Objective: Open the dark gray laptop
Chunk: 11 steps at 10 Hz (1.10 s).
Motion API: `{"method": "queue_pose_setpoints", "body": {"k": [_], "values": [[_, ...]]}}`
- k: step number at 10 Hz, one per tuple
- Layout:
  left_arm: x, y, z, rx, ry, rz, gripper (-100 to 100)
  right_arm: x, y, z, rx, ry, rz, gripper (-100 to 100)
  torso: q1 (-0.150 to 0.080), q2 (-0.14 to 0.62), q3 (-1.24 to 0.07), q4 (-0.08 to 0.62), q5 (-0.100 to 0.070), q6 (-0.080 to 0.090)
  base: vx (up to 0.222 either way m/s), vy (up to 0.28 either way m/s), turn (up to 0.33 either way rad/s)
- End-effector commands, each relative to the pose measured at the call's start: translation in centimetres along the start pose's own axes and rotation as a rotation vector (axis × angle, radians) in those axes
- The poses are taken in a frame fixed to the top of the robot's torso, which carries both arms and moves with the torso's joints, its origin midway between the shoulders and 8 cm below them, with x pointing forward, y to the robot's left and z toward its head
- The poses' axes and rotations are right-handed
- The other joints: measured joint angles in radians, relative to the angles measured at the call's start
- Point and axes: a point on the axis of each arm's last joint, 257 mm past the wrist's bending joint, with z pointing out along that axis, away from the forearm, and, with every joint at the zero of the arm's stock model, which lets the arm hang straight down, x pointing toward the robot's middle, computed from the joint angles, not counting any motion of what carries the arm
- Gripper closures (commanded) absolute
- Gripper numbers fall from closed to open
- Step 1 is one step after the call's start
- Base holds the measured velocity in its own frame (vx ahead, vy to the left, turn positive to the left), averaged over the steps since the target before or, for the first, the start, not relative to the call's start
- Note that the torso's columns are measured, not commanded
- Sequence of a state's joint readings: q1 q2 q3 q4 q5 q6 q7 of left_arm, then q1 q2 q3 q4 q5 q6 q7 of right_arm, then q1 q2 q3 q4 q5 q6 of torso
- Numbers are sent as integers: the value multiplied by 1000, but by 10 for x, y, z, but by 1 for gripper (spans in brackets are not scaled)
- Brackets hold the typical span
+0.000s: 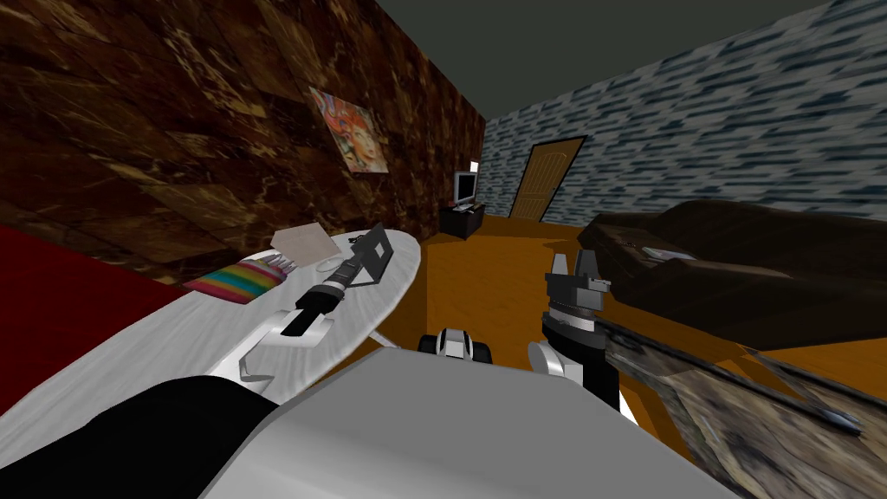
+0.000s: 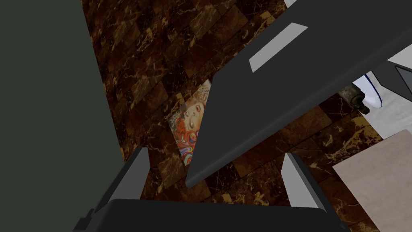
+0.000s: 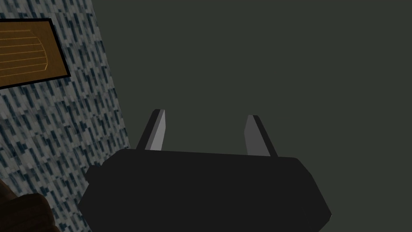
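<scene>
Left gripper (image 2: 214, 153): fingers spread, grasping nothing; the lid's edge sits in the gap between them. Dark gray laptop (image 2: 273, 92): lid raised at a slant, on the white oval table (image 1: 173, 346), near a striped cloth (image 1: 238, 279). Right gripper (image 1: 573, 257): fingers apart, empty, well apart from the table.

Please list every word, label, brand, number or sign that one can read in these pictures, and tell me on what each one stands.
No text can be read anywhere.
Dark grey laptop: its lid carries a plain light grey patch, with no letters on it.
Painting: a colourful face, no words.
Monitor, far off: too small to tell.
</scene>
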<state>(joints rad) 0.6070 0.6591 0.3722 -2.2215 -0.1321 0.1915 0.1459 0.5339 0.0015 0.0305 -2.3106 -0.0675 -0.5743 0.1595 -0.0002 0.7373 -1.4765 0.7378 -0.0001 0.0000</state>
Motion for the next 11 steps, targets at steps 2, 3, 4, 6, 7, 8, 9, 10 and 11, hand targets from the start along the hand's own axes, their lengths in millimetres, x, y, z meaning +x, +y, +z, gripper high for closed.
{"method": "queue_pose_setpoints", "body": {"k": [2,3,4,6,7,8,9,10,11], "values": [[-10,15,-2,-46,-10,16,-100,0,0,0,0,0,0,0,0,2,1,0,0,0,41,5,-22],[-11,17,-1,-51,-11,17,-100,0,0,0,0,0,0,0,0,3,2,1,0,0,7,1,1],[-11,16,-1,-50,-11,17,100,0,0,0,0,0,0,0,0,3,2,1,0,0,0,0,0],[-6,16,0,-49,-16,-101,100,0,0,0,0,0,0,0,5,3,2,2,4,1,-23,96,18],[-5,16,1,-48,-17,-140,100,0,0,0,0,0,0,0,9,3,3,0,9,2,-28,118,4],[-4,16,2,-47,-18,-179,100,0,0,0,0,0,0,0,6,0,2,-3,8,3,-30,103,-10],[-2,16,2,-47,-19,-219,100,0,0,0,0,0,0,0,3,-3,-1,-4,6,2,-35,81,1],[1,15,4,-44,-21,-297,100,0,0,0,0,0,0,0,1,-5,-2,-4,5,2,-44,95,11],[3,15,5,-43,-22,-337,100,0,0,0,0,0,0,0,2,-4,-2,-3,4,1,-48,108,0]]}}
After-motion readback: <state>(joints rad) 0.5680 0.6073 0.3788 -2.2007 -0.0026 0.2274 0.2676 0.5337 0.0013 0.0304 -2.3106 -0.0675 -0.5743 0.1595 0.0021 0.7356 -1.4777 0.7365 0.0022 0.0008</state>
